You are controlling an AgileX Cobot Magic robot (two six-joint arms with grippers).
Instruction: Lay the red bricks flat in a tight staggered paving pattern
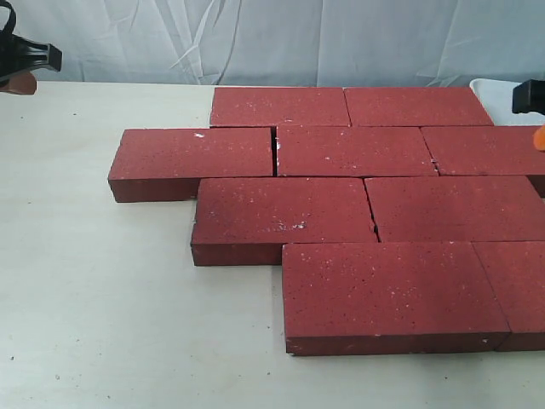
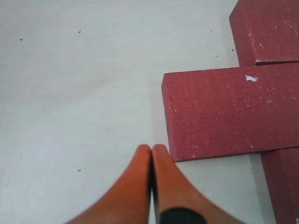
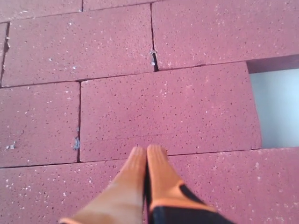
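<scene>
Red bricks [image 1: 358, 153] lie flat on the bench [image 1: 102, 298] in four staggered rows, nearly tight, with thin seams [image 1: 274, 149] showing. Both sets clenched on nothing: left fingers [image 2: 133, 186] over bare bench just off the end brick [image 2: 224, 112], right fingers [image 3: 161, 172] over the paving. My call: push that end brick square on its end face, low down — a corner push would skew it.
</scene>
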